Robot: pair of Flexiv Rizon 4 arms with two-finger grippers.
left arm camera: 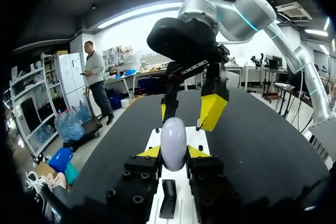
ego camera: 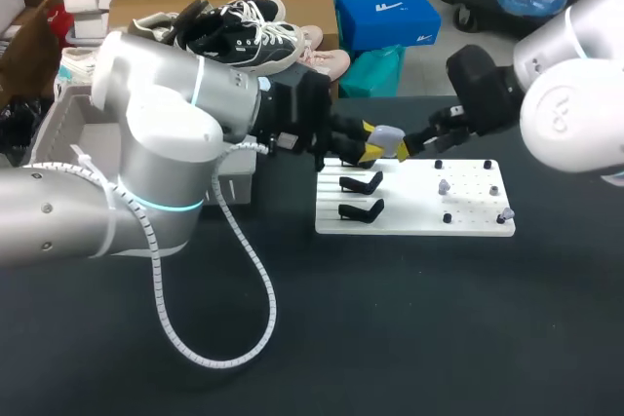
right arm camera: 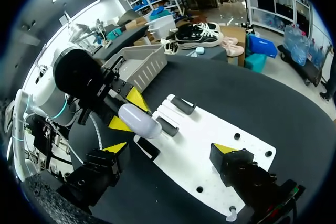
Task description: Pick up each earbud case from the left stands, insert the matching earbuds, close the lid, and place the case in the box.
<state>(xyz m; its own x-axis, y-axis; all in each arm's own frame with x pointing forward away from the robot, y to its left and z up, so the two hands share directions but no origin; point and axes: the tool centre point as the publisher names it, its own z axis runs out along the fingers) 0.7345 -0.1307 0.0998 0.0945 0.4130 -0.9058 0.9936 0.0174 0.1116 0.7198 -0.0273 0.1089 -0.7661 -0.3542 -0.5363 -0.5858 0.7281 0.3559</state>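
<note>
A pale grey, closed earbud case (ego camera: 387, 133) hangs above the far left edge of the white board (ego camera: 468, 226). My left gripper (ego camera: 373, 141) is shut on it, its yellow tips pressing both sides of the case (left arm camera: 173, 142). My right gripper (ego camera: 409, 145) stands wide open just right of the case, its fingers (left arm camera: 212, 111) ahead of and slightly above it. In the right wrist view the case (right arm camera: 139, 121) lies ahead of my own open gripper (right arm camera: 169, 148), off to one side. Small earbuds (ego camera: 444, 185) sit on pegs on the board's right half.
Three empty black stands (ego camera: 361, 183) (ego camera: 361, 210) sit on the board's left half. The grey box (ego camera: 54, 129) stands at the table's far left, behind my left arm. A white spiral cable (ego camera: 244, 280) loops over the dark tabletop.
</note>
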